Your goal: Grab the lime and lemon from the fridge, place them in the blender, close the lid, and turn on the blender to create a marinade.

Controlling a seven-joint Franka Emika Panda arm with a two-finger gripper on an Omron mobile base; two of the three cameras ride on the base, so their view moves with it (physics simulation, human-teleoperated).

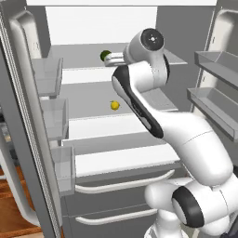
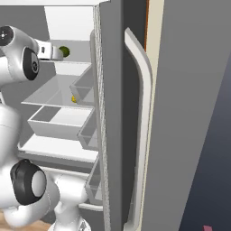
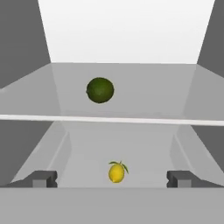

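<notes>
Wide-spread jaws face lemon (image 3: 116, 172) below lime (image 3: 100, 90).

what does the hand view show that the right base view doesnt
Hand view alone: the open gripper, fingertips wide apart, and the whole lemon on the shelf below the lime. Right base view alone: the arm, the door's long handle and the door bins. Both: the lime on the upper shelf, inside the fridge.
</notes>
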